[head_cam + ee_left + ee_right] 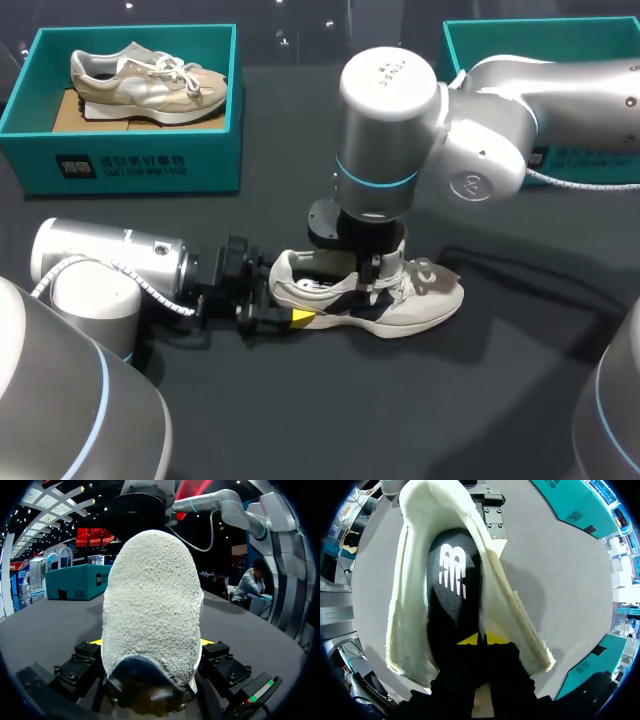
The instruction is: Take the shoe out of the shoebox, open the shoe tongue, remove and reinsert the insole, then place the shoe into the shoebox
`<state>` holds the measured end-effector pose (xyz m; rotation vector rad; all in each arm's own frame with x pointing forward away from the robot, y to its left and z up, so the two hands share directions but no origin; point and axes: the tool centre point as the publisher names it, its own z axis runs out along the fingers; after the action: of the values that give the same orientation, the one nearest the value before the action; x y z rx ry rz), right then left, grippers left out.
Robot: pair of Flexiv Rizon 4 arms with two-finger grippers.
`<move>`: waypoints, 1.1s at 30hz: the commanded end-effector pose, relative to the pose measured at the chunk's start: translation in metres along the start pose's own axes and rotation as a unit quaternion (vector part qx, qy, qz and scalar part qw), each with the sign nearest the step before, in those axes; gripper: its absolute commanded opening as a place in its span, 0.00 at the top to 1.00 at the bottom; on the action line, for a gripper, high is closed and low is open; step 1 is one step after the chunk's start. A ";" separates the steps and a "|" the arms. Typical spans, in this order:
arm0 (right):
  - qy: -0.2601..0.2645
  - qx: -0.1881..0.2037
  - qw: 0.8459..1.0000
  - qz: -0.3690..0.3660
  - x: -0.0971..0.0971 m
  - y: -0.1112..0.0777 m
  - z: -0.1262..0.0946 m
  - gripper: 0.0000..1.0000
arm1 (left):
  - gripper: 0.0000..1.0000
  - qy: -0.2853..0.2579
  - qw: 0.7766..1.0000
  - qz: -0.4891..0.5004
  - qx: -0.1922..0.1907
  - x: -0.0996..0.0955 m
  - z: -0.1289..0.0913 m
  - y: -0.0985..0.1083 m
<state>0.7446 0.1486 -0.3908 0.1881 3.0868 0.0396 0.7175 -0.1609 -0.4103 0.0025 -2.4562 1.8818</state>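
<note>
Shoe (420, 300) lies on the table (450, 400), lower middle of frame: left gripper (285, 308) clamps its heel so it can't slide, while right gripper (481, 640), down inside the opening, pinches the black insole (451, 595), apparently to lift it out.

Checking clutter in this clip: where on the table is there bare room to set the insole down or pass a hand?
Bare table in front of the shoe, between the arm bases; also right of its toe, and the strip between the shoebox and second box. Crowded mid-table: left gripper clamps the heel, right gripper is inside the shoe.
</note>
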 end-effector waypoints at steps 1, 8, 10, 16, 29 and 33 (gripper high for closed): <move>0.004 -0.004 1.000 0.000 -0.002 -0.004 0.006 0.60 | 1.00 0.000 1.000 0.000 0.000 0.001 -0.001 0.001; 0.016 -0.004 1.000 -0.007 0.001 -0.001 0.012 0.51 | 1.00 0.000 1.000 0.000 0.000 0.001 -0.001 0.001; 0.022 -0.003 1.000 -0.010 0.003 0.001 0.015 0.52 | 1.00 0.000 1.000 0.000 0.000 0.001 -0.001 0.001; 0.051 0.004 0.999 -0.013 0.012 0.002 0.026 0.54 | 1.00 0.000 1.000 0.000 0.000 0.001 -0.001 0.001; 0.080 -0.001 0.997 0.009 0.026 -0.015 0.031 1.00 | 1.00 0.000 1.000 0.000 0.000 0.001 -0.001 0.001; 0.074 -0.007 0.997 0.015 0.028 -0.020 0.028 1.00 | 1.00 0.000 1.000 0.000 0.000 0.001 -0.001 0.001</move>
<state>0.7287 0.1427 -0.4080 0.2355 3.2435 0.0568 0.7168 -0.1612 -0.4109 0.0003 -2.4558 1.8815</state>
